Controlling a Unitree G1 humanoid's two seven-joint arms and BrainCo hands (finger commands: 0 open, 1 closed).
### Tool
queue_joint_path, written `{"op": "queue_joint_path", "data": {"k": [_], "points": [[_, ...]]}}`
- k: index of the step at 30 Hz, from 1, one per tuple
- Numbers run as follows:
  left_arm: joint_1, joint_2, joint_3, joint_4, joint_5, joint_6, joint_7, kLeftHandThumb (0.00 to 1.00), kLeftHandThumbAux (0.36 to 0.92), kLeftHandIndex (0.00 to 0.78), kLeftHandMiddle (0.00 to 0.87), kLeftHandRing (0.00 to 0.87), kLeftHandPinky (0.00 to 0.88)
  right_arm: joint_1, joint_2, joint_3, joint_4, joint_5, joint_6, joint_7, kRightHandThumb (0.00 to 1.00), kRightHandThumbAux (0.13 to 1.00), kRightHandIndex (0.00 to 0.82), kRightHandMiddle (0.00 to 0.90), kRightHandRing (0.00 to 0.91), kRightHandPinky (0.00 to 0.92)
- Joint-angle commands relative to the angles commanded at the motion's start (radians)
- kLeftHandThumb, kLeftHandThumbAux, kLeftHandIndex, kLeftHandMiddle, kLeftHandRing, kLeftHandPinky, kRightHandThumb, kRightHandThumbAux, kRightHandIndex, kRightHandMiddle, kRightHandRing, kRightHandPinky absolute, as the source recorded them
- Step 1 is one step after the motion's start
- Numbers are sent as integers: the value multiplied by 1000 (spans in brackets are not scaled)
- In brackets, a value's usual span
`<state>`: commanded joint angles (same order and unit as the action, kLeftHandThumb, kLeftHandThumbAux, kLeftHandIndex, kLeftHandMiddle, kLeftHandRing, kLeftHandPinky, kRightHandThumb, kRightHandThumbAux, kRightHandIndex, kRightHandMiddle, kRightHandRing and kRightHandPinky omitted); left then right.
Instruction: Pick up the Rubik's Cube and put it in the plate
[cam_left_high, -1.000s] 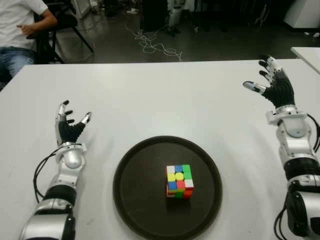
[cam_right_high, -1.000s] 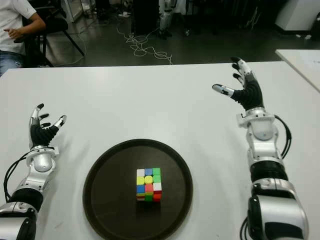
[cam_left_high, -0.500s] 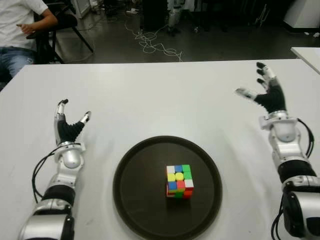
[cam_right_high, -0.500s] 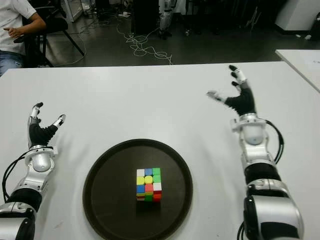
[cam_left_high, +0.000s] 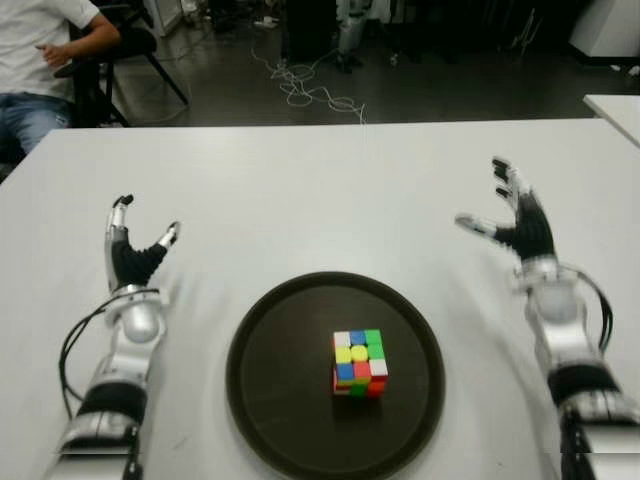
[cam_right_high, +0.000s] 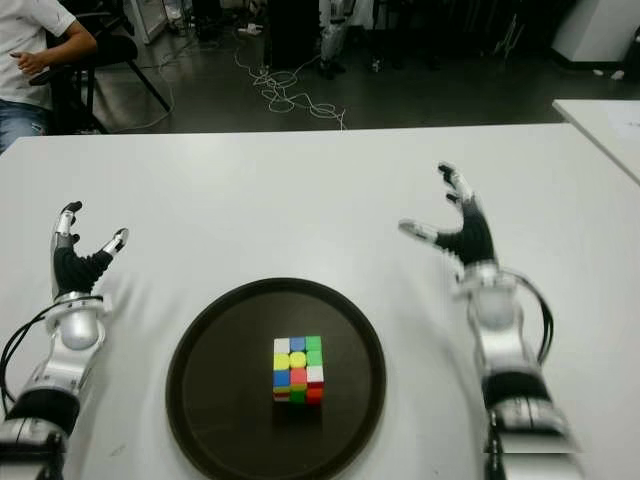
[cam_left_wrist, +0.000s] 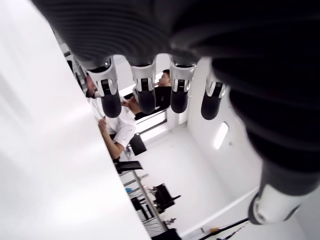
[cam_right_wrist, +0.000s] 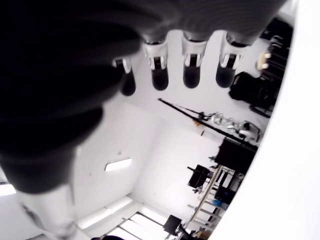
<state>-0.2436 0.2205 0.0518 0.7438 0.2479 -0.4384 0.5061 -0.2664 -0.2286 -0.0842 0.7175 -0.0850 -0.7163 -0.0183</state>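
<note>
The Rubik's Cube (cam_left_high: 359, 362) stands inside the round dark plate (cam_left_high: 270, 380) near the table's front edge, a little right of the plate's middle. Nothing touches the cube. My left hand (cam_left_high: 133, 243) is to the left of the plate, fingers spread upward and holding nothing. My right hand (cam_left_high: 508, 217) is to the right of the plate and somewhat farther back, also open and empty. Each wrist view shows only that hand's own extended fingers (cam_left_wrist: 142, 90) (cam_right_wrist: 191, 62) against the room.
The white table (cam_left_high: 320, 190) spreads around the plate. A second white table (cam_left_high: 615, 105) begins at the far right. A seated person (cam_left_high: 40, 60) is at the back left, and cables (cam_left_high: 310, 90) lie on the dark floor beyond the table.
My right hand has moved down toward the table, staying to the right of the plate. The left hand has barely shifted. The cube stays put.
</note>
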Motion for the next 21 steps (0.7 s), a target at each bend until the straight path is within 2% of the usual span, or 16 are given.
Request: {"op": "queue_joint_path", "data": {"k": [3, 5, 14, 21], "points": [[71, -14, -11, -104, -1, 19, -33, 22, 690, 0, 0, 0, 4, 28, 27, 12, -26, -9, 6, -14, 0, 675, 0, 0, 0, 0], [98, -18, -13, -152, -2, 35, -47, 22, 702, 0, 0, 0, 2, 37, 33, 15, -37, -12, 10, -18, 0, 674, 0, 0, 0, 0], [158, -21, -19, -281, 4, 66, -116, 10, 741, 0, 0, 0, 0, 37, 44, 18, -32, -26, -12, -28, 0, 706, 0, 0, 0, 0], [180, -20, -14, -314, 7, 68, -138, 1, 751, 0, 0, 0, 0, 35, 41, 25, -23, -48, -38, -51, 0, 747, 0, 0, 0, 0]]}}
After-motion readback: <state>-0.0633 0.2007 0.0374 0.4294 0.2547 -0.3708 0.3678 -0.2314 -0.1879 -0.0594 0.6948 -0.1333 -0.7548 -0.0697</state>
